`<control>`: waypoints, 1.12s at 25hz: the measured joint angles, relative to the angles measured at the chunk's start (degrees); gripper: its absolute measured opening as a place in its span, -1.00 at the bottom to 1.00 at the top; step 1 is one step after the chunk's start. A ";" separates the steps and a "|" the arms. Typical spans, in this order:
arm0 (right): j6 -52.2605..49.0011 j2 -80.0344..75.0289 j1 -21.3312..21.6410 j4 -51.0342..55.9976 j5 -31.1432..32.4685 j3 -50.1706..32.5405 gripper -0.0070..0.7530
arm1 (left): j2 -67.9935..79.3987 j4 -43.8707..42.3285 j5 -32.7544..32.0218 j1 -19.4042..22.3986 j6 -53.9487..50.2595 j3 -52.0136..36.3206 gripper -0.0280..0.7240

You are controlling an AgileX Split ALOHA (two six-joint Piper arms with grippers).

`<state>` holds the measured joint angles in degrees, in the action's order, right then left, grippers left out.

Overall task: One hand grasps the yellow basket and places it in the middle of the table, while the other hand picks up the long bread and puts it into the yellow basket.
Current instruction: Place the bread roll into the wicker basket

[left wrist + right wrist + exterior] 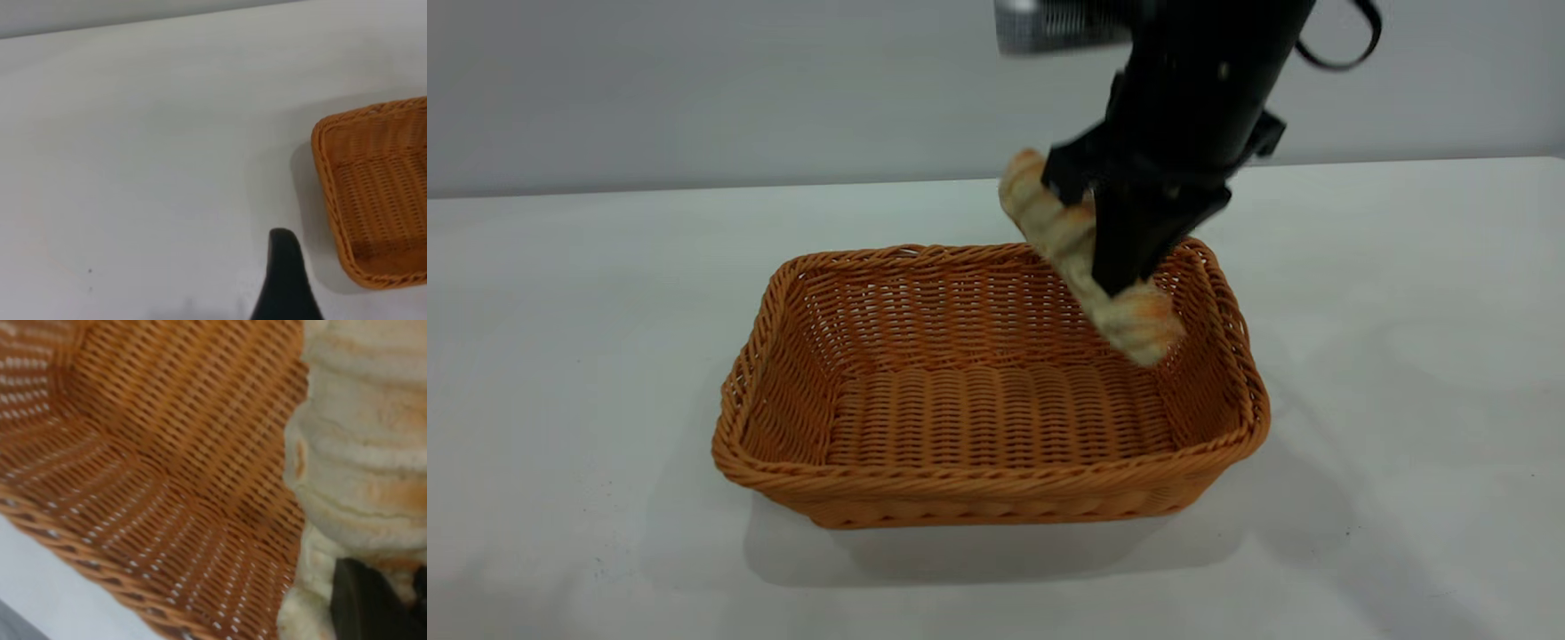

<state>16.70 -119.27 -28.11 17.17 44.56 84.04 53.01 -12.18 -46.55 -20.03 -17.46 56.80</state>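
The yellow basket (996, 484) stands in the middle of the white table (560, 311), with nothing lying in it. My right gripper (1112, 258) comes down from above and is shut on the long bread (1138, 324). It holds the bread tilted, lower end down, over the basket's far right corner and above the floor. In the right wrist view the bread (363, 453) fills one side, with a black finger (363, 600) against it and the basket's weave (167, 453) just behind. My left gripper (283, 280) is out of the exterior view; its own view shows it apart from the basket's end (319, 143).
White tabletop lies on all sides of the basket, with a grey wall behind it. A silver-grey box part (1058, 27) sits on the right arm at the top of the exterior view.
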 joint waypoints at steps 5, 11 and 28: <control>1.97 -3.03 0.00 -0.06 -1.84 0.00 -0.54 | -6.81 -0.02 -0.55 0.00 0.00 -5.15 0.62; 2.28 -3.51 0.00 -0.06 -2.39 0.00 0.14 | -17.15 -0.02 -2.15 0.00 0.00 -12.77 0.62; 2.82 6.17 0.00 -2.69 -1.08 0.00 0.33 | -37.97 -0.09 -10.38 0.00 0.00 -26.13 0.62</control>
<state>19.52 -113.09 -28.11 14.48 43.48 84.04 15.04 -12.27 -56.93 -20.03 -17.46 30.68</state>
